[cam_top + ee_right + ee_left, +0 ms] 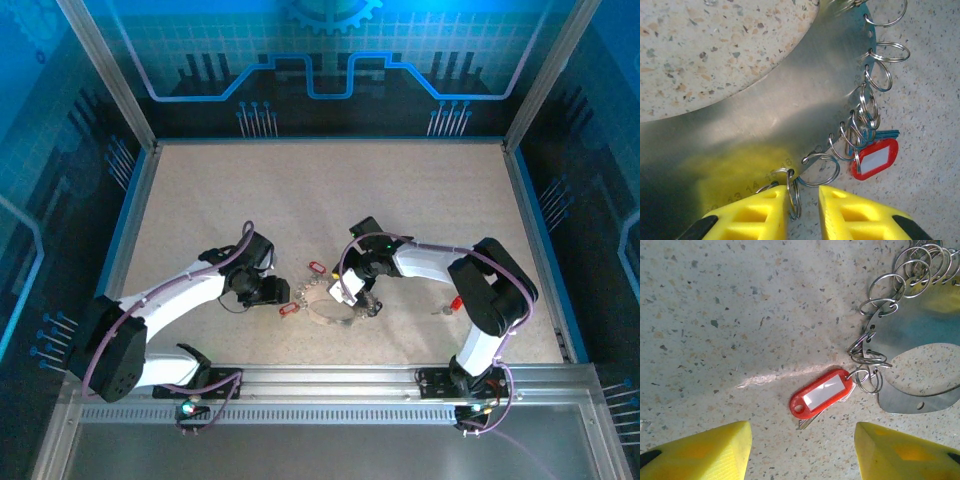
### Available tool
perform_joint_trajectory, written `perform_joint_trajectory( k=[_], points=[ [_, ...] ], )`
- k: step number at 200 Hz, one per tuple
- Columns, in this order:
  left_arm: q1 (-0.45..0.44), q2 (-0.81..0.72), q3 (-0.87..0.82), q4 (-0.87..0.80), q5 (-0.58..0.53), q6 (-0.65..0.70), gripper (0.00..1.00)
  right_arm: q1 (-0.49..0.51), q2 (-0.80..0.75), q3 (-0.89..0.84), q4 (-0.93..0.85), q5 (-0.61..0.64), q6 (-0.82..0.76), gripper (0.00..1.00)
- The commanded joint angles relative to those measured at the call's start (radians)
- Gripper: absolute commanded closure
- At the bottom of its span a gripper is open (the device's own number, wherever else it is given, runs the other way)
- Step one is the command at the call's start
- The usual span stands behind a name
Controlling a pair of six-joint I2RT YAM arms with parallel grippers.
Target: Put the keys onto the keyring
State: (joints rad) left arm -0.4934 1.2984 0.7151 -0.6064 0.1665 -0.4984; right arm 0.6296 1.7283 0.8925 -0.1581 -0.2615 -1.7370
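We see the right claw (803, 195) part open around a small ring of the keyring (765, 130) at the near middle of the table (200, 200), with two red keys (822, 392) already hanging on it. The left claw (802, 442) hovers open over one of those keys. Another key (455, 302) lies loose to the right, so we judge most of the threading is done.

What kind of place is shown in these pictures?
Probably a robot test cell in a laboratory: a left arm and a right arm are bolted to a metal rail at the edge of a speckled table, enclosed by blue circuit-pattern walls.
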Motion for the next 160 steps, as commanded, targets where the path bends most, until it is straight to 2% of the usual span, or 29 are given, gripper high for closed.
perform_joint_trajectory(
  k=[1,117,160],
  points=[
    [0.009,-0.022,-0.021,0.002,0.025,-0.009,0.42,0.016,0.014,0.020,-0.041,-0.001,-0.013,0.78],
    [0.009,-0.074,-0.013,0.004,0.023,0.012,0.43,0.015,0.028,0.017,-0.041,0.014,-0.008,0.81],
    [0.009,-0.168,-0.003,0.037,0.023,0.081,0.44,0.015,0.021,0.022,-0.051,0.015,0.007,1.00]
  ],
)
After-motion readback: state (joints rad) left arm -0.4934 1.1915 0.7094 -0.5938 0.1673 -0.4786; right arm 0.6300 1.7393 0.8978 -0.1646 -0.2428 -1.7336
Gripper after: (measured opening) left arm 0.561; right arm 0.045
